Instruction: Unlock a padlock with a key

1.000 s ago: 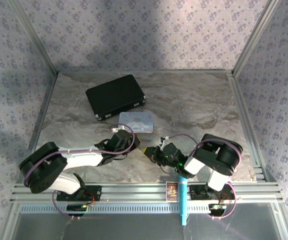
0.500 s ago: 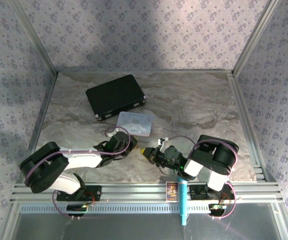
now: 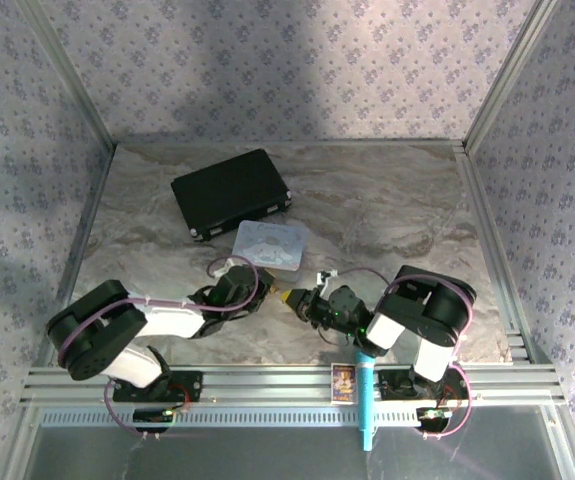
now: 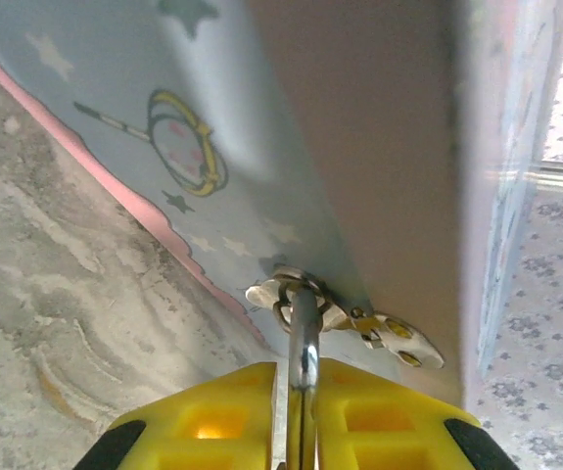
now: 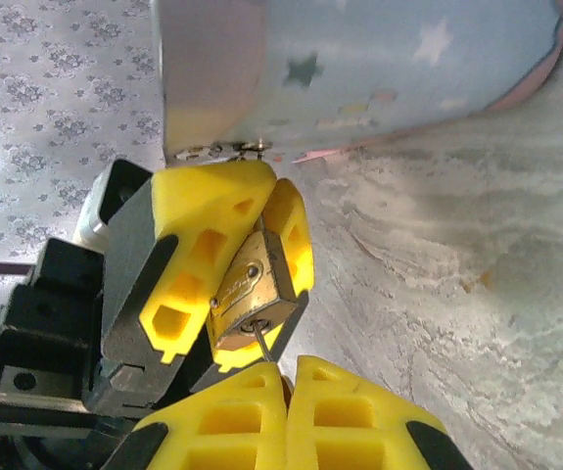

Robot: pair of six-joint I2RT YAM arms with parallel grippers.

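The brass padlock (image 5: pixel 252 294) sits clamped between the yellow fingers (image 5: pixel 198 240) of my left gripper (image 4: pixel 301 377). In the left wrist view its silver shackle (image 4: pixel 304 338) rises from between those fingers and passes through the metal hasp (image 4: pixel 359 318) of the pastel blue tin (image 4: pixel 212 117). My right gripper (image 5: pixel 289 367) is shut on the key (image 5: pixel 262 343), whose thin shaft enters the keyhole at the padlock's bottom face; the key's head is hidden between the pads. From above, both grippers meet at the padlock (image 3: pixel 286 297) in front of the tin (image 3: pixel 272 243).
A black case (image 3: pixel 230 192) lies at the back left of the marble tabletop (image 3: pixel 397 210). A blue pen (image 3: pixel 365 400) and a small card (image 3: pixel 343 381) rest on the front rail. Patterned walls enclose the table on three sides.
Both grippers have stayed in about the same place together with the padlock. The tin looked boxy a second ago and now looks flatter, as if tilted.
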